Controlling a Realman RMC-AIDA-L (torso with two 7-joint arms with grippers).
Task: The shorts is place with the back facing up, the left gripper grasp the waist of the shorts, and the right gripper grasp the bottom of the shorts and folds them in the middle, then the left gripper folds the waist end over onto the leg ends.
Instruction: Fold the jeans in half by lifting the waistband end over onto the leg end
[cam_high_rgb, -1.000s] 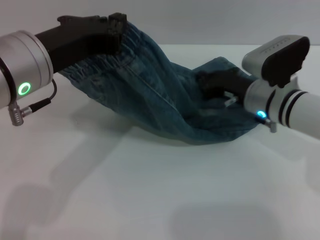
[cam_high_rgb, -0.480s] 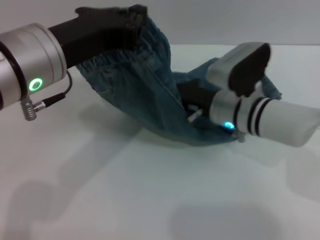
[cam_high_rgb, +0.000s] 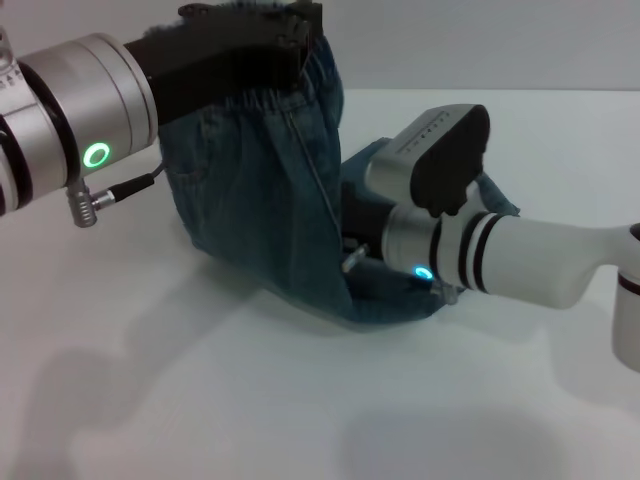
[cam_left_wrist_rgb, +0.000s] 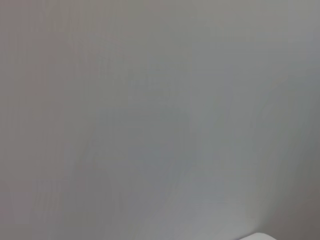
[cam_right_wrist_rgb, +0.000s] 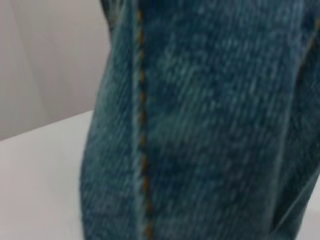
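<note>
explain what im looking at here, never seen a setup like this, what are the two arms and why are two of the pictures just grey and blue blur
This is a two-armed robot folding clothes. The wide picture comes from a camera on its head. The silver-grey arm with the green ring ends in the black left gripper, lifting the puckered elastic waist of the faded blue denim shorts. The white arm with black bands ends in the right gripper, pressed into the denim lower down, near the white table. The other two pictures come from wrist cameras: the left one sees only a plain grey surface, and the right one is right up against the denim seam.
</note>
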